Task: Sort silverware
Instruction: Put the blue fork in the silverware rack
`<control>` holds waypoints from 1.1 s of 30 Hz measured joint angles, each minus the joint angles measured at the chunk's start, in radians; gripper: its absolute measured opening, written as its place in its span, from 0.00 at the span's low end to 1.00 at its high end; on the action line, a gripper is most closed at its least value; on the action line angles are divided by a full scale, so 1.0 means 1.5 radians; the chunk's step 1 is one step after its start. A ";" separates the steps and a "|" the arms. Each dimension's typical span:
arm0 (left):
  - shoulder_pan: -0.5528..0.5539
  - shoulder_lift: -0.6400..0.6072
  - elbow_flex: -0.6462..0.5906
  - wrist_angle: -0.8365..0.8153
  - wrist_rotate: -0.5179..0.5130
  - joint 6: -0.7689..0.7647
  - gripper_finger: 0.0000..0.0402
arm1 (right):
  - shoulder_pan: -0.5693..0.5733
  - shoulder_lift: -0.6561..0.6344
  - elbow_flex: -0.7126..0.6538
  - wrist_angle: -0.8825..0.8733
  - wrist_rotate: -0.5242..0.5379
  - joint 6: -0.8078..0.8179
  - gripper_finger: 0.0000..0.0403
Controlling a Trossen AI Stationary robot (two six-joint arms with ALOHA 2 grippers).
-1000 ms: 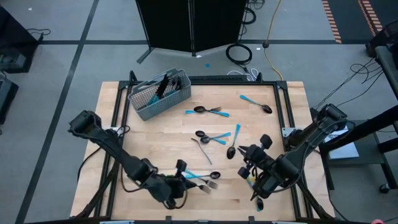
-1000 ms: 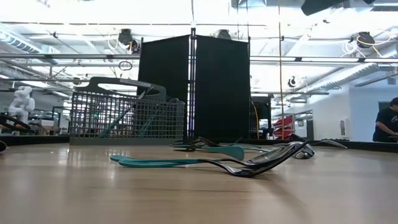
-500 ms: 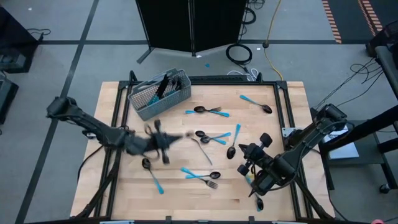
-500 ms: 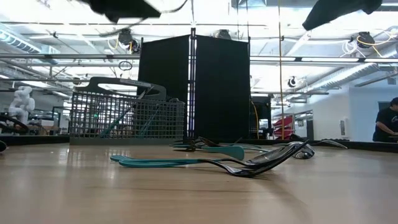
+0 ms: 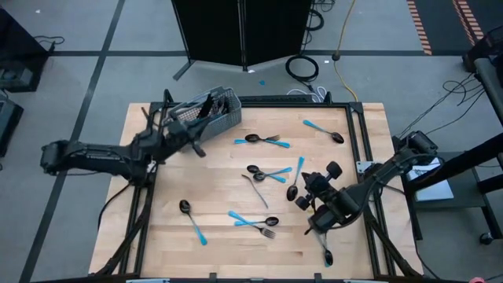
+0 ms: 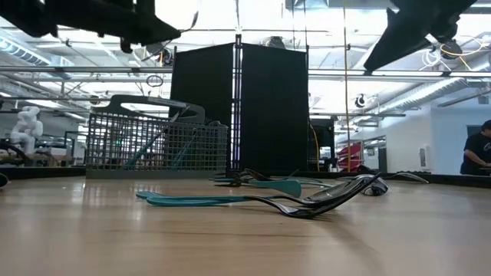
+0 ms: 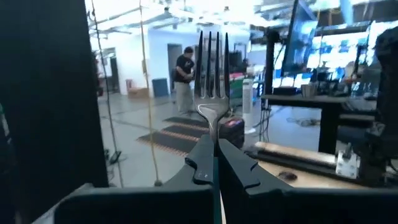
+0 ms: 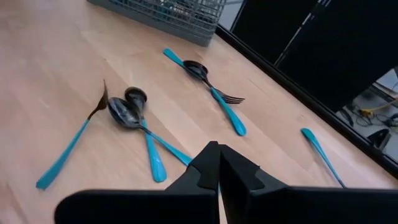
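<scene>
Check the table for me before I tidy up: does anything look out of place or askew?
Yes. The wire basket sits skewed at the table's far left corner, and silverware lies scattered at all angles. One spoon lies alone on the left.

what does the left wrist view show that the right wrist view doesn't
Only the left wrist view shows a fork clamped upright in the left gripper, with a person in the room beyond. Only the right wrist view shows the spoons scattered on the table and the wire basket. Both show their own gripper shut; the right gripper looks empty.
</scene>
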 joint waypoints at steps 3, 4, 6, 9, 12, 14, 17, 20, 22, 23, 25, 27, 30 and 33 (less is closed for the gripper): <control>0.063 0.023 0.000 0.019 0.082 -0.001 0.00 | -0.011 0.000 0.000 0.014 -0.001 -0.004 0.00; 0.083 0.034 0.000 0.031 0.101 0.000 0.00 | -0.013 0.000 0.000 0.017 -0.001 -0.008 0.00; 0.124 0.055 0.000 0.050 0.124 0.006 0.00 | -0.018 0.000 0.000 0.032 -0.002 -0.024 0.00; 0.182 0.099 0.000 0.094 0.154 0.004 0.00 | -0.022 0.000 0.000 0.060 -0.003 -0.056 0.00; 0.239 0.152 0.000 0.151 0.182 -0.018 0.00 | -0.022 0.000 0.000 0.079 -0.004 -0.090 0.00; 0.273 0.193 0.000 0.202 0.207 -0.048 0.00 | -0.022 0.000 0.000 0.085 -0.004 -0.105 0.00; 0.313 0.262 0.000 0.278 0.243 -0.086 0.00 | -0.022 0.000 0.000 0.086 -0.004 -0.110 0.00; 0.339 0.330 0.000 0.353 0.266 -0.099 0.00 | -0.022 0.000 0.000 0.086 -0.004 -0.123 0.00; 0.350 0.370 0.000 0.397 0.288 -0.125 0.00 | -0.022 0.000 0.001 0.086 -0.004 -0.125 0.00; 0.352 0.388 0.001 0.421 0.297 -0.134 0.00 | -0.022 0.000 0.001 0.086 -0.004 -0.125 0.00; 0.353 0.422 0.001 0.454 0.308 -0.141 0.00 | -0.022 0.000 0.001 0.086 -0.004 -0.125 0.00; 0.352 0.449 0.001 0.470 0.312 -0.141 0.00 | -0.022 0.000 0.001 0.086 -0.003 -0.126 0.00; 0.352 0.475 0.001 0.491 0.307 -0.141 0.00 | -0.022 0.000 0.001 0.086 -0.002 -0.125 0.00; 0.352 0.486 0.001 0.485 0.299 -0.141 0.00 | -0.022 0.000 0.001 0.087 -0.003 -0.125 0.00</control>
